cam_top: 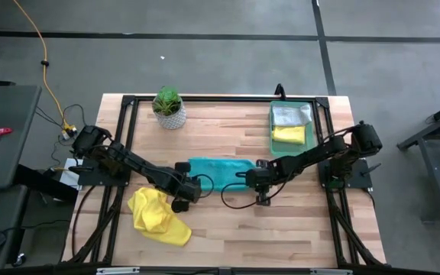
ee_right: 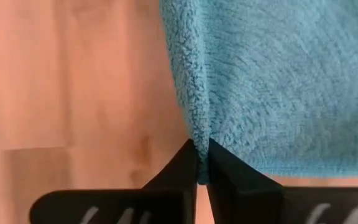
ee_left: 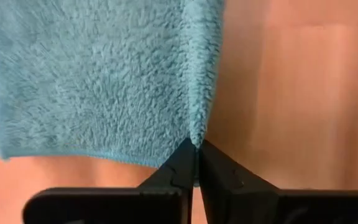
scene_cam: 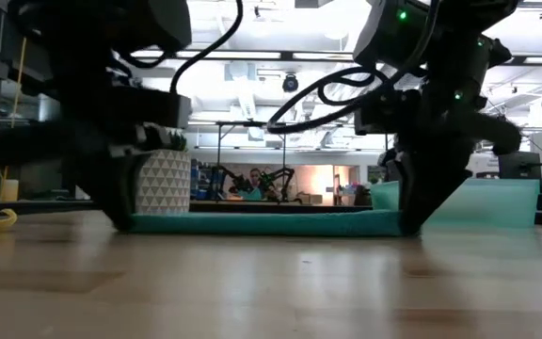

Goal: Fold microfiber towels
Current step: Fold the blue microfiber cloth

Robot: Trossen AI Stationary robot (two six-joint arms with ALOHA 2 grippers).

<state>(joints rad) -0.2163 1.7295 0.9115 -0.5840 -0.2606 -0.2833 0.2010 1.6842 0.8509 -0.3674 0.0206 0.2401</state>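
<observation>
At table centre the teal towel [cam_top: 218,169] lies flat along the wood, its two near corners pinched: left gripper [ee_left: 196,163] clamped tight on one corner, right gripper [ee_right: 202,163] clamped on the other, both low at the table. Judged by this, the fold of this towel is only starting, corners taken but not yet carried over. Farther out, a yellow towel [cam_top: 157,216] sits crumpled near the front left, unfolded, while another yellow towel [cam_top: 289,134] and a pale one [cam_top: 286,115] rest in the green tray [cam_top: 309,111] at the back right.

Robotics lab; other robot arms [scene_cam: 273,179] behind
</observation>
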